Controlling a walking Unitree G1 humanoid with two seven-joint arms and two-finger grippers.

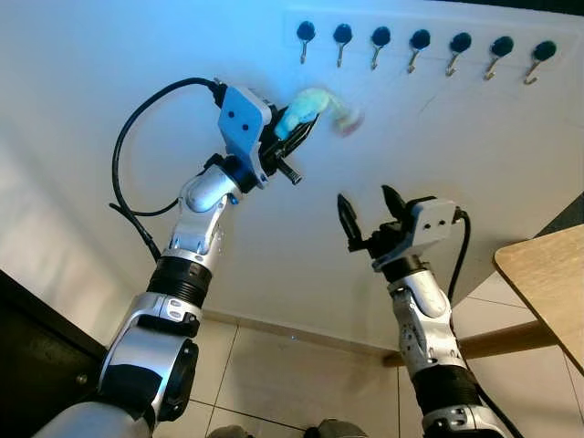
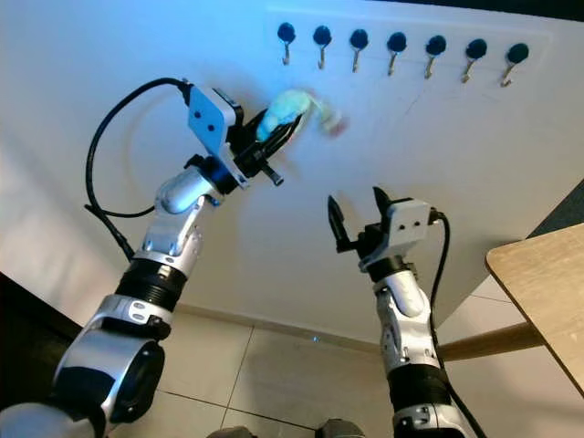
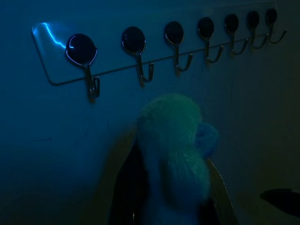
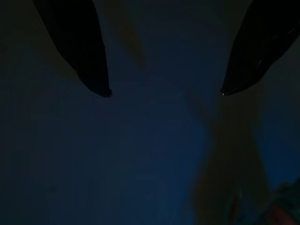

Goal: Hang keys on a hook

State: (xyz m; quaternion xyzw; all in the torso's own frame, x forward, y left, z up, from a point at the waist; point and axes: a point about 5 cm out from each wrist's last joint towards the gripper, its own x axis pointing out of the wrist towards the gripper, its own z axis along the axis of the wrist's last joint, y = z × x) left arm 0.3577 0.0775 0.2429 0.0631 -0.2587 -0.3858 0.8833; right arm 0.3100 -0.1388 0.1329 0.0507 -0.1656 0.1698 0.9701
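Note:
A rail of several black-capped metal hooks (image 1: pixel 420 43) runs along the white wall, high up. My left gripper (image 1: pixel 290 137) is raised just below the rail's left end, shut on a fluffy pale-green key fob (image 1: pixel 310 105) whose far end is blurred. In the left wrist view the fob (image 3: pixel 173 140) sits below the second and third hooks (image 3: pixel 140 70), apart from them. The keys themselves cannot be made out. My right gripper (image 1: pixel 372 210) is held lower, to the right, open and holding nothing; its two fingertips (image 4: pixel 101 86) point at bare wall.
A wooden table corner (image 1: pixel 547 274) juts in at the right, with a wooden leg (image 1: pixel 511 339) beneath it. A dark piece of furniture (image 1: pixel 36 347) stands at the lower left. Tiled floor (image 1: pixel 301 383) lies below the wall.

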